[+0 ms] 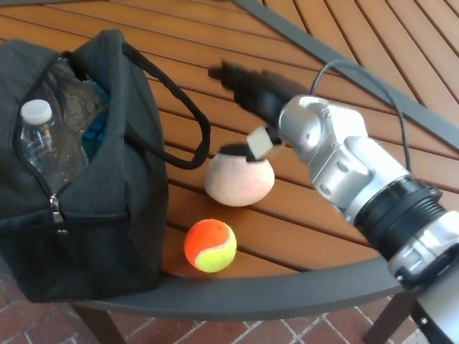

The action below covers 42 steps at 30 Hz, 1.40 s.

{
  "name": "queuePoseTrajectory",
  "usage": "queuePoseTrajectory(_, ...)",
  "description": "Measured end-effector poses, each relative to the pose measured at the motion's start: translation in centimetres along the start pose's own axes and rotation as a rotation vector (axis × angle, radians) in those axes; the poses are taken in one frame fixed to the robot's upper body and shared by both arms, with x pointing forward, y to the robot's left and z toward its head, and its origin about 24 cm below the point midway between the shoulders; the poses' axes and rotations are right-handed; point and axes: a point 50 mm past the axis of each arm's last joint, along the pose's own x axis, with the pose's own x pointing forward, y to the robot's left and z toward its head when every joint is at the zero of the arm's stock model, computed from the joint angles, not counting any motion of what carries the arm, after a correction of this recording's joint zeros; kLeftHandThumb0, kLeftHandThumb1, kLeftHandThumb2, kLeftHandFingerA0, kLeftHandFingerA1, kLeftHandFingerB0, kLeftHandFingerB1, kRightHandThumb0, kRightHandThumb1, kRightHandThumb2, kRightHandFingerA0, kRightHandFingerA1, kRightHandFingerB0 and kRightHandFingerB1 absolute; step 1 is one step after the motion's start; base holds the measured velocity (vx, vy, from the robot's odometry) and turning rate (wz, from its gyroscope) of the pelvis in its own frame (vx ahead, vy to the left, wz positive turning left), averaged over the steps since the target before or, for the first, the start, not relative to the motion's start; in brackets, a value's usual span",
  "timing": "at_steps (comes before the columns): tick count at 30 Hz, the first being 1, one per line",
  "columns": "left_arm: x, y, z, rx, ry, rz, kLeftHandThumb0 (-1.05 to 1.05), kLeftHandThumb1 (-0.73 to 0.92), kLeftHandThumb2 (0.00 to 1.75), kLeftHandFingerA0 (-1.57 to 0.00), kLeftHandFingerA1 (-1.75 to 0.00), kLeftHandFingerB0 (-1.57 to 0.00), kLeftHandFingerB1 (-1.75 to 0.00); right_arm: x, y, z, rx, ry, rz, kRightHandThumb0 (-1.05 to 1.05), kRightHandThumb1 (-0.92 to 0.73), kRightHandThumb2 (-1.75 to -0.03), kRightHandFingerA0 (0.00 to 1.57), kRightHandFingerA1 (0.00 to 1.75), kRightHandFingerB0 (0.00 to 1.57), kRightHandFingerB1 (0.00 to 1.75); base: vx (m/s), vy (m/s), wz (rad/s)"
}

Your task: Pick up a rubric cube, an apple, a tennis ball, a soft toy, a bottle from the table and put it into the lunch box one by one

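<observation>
Nearest the table's (272, 297) front edge lies a tennis ball (210, 245), orange and yellow, free of any contact. Just behind it rests the apple (239, 178), a pale pinkish round with a matte skin, beside the bag's carry strap (188, 115). To the left stands the dark lunch bag (79, 172), unzipped, a clear bottle (43, 140) with a white cap upright inside.

The right hand (247, 107) hangs over the apple's far side, thumb at the top of the fruit and the fingers spread beyond it; it is released and grips nothing. The left hand is out of sight.

Risks: the round apple may roll forward under a one-sided press, knock the ball and send either off the near edge. The strap lies close enough to snag the fingers during closure.
</observation>
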Motion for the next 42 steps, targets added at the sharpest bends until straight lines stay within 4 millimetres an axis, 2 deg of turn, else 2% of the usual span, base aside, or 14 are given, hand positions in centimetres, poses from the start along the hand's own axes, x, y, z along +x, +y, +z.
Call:
queuePoseTrajectory(7, 0.0, -0.2, 0.0, 0.0, -0.001, -0.005, -0.16, 0.57, 1.02, -1.09, -1.15, -0.99, -1.12, 0.4, 3.0, -0.4, -0.026, 0.032, 0.08, -0.46, -0.65, -0.61, 0.29, 0.53, 0.42, 0.37, 0.0, 0.0, 0.0)
queuePoseTrajectory(8, 0.0, -0.2, 0.0, 0.001, -0.001, -0.005, -0.15, 0.57, 1.03, -1.11, -1.15, -0.99, -1.13, 0.4, 3.3, -0.5, -0.028, 0.034, 0.088, -0.5, -0.49, -0.83, 0.24, 0.56, 0.35, 0.5, 0.0, 0.0, 0.0)
queuePoseTrajectory(11, 0.0, -0.2, 0.0, 0.0, -0.002, -0.007, -0.15, 0.57, 1.03, -1.11, -1.15, -0.99, -1.13, 0.3, 5.3, -1.0, -0.029, 0.047, 0.131, -0.5, -0.49, -0.83, 0.24, 0.56, 0.35, 0.5, 0.0, 0.0, 0.0)
queuePoseTrajectory(12, 0.0, -0.2, 0.0, 0.001, -0.003, -0.007, -0.14, 0.56, 1.04, -1.1, -1.14, -0.98, -1.1, 0.2, 5.6, -1.0, -0.029, 0.047, 0.139, -0.46, -0.63, -0.59, 0.24, 0.5, 0.42, 0.37, 0.0, 0.0, 0.0)
queuePoseTrajectory(14, 0.0, -0.2, 0.1, 0.003, -0.004, -0.009, -0.14, 0.56, 1.04, -1.1, -1.14, -0.98, -1.1, 0.2, 6.2, -0.9, -0.032, 0.043, 0.149, -0.46, -0.63, -0.59, 0.24, 0.5, 0.42, 0.37, 0.0, 0.0, 0.0)
queuePoseTrajectory(15, 0.0, -0.3, 0.1, 0.005, -0.004, -0.01, -0.13, 0.54, 1.07, -1.1, -1.13, -1.0, -1.1, 0.1, 6.5, -0.7, -0.029, 0.039, 0.153, -0.49, -0.48, -0.83, 0.23, 0.57, 0.41, 0.54, 0.0, 0.0, 0.0)
queuePoseTrajectory(16, 0.0, -0.3, 0.1, 0.007, -0.005, -0.012, -0.13, 0.54, 1.07, -1.1, -1.13, -1.0, -1.1, 0.1, 6.8, -0.6, -0.024, 0.037, 0.158, -0.49, -0.48, -0.83, 0.23, 0.57, 0.41, 0.54, 0.0, 0.0, 0.0)
queuePoseTrajectory(17, 0.0, -0.3, 0.1, 0.008, -0.006, -0.013, -0.13, 0.54, 1.06, -1.11, -1.15, -1.01, -1.12, 0.1, 7.0, -0.6, -0.02, 0.037, 0.162, -0.44, -0.62, -0.6, 0.26, 0.52, 0.44, 0.39, 0.0, 0.0, 0.0)
queuePoseTrajectory(24, 0.0, -0.3, 0.1, 0.007, -0.006, -0.014, -0.13, 0.56, 1.02, -1.11, -1.15, -0.99, -1.13, -0.2, 8.3, -0.6, -0.006, 0.04, 0.179, -0.36, -0.68, -0.61, 0.17, 0.5, 0.31, 0.37, 0.0, 0.0, 0.0)
queuePoseTrajectory(28, 0.0, -0.3, 0.0, 0.011, -0.005, -0.016, -0.12, 0.55, 1.05, -1.11, -1.16, -1.01, -1.11, -0.2, 8.5, -1.6, -0.083, 0.074, 0.19, -0.29, -0.73, -0.61, 0.28, 0.6, 0.37, 0.4, 0.0, 0.0, 0.0)
queuePoseTrajectory(29, 0.0, -0.3, 0.1, 0.011, -0.005, -0.016, -0.11, 0.55, 1.05, -1.12, -1.16, -1.02, -1.11, -0.2, 8.5, -2.0, -0.107, 0.084, 0.191, -0.21, -0.68, -0.59, 0.45, 0.95, 0.54, 0.66, 0.0, 0.0, 0.0)
queuePoseTrajectory(32, -0.1, 0.0, -0.2, 0.013, 0.001, -0.011, -0.11, 0.55, 1.05, -1.12, -1.16, -1.02, -1.11, -0.3, 8.2, -3.5, -0.186, 0.103, 0.179, -0.21, -0.68, -0.59, 0.45, 0.95, 0.54, 0.66, 0.0, 0.0, 0.0)
queuePoseTrajectory(33, -0.1, 0.0, -0.2, 0.013, 0.002, -0.01, -0.11, 0.56, 1.03, -1.1, -1.16, -1.01, -1.12, -0.4, 8.1, -3.6, -0.192, 0.102, 0.175, -0.29, -0.64, -0.59, 0.77, 1.67, 0.65, 0.77, 0.0, 0.0, 0.0)
queuePoseTrajectory(42, -0.5, 0.4, -0.8, 0.017, 0.022, -0.002, -0.14, 0.56, 1.03, -1.12, -1.14, -1.01, -1.08, -0.7, 7.1, -5.3, -0.415, 0.032, 0.06, -0.23, -0.61, -0.6, 0.89, 1.73, 0.77, 0.94, 0.0, 0.0, 0.0)
